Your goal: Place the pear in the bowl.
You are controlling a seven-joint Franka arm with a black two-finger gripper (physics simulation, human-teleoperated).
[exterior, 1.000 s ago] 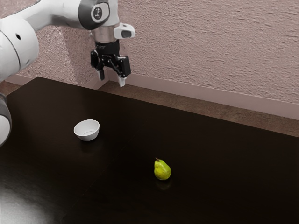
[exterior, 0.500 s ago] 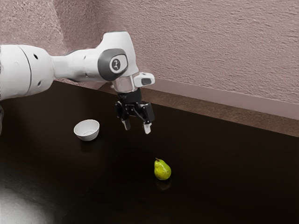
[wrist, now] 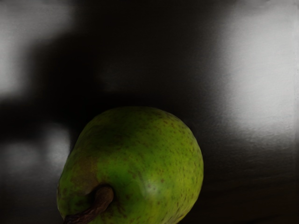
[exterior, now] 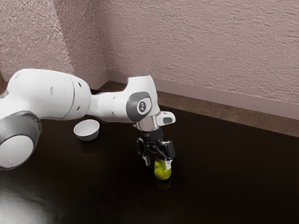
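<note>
While the dark table (exterior: 233,182) spreads under the pear (exterior: 162,173), the white arm (exterior: 51,95) reaches to it from the exterior view's left. The claw (exterior: 158,165) is open at the pear's top, its two fingers apart. The bowl (exterior: 87,131) is well apart, to the exterior view's left of the pear, which stands on the table.

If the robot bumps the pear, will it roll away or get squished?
The pear would probably roll or tip, since its sides are round. Its smooth, slightly shiny skin might make it slip. It looks plump and full, so I doubt it would squish easily.
</note>
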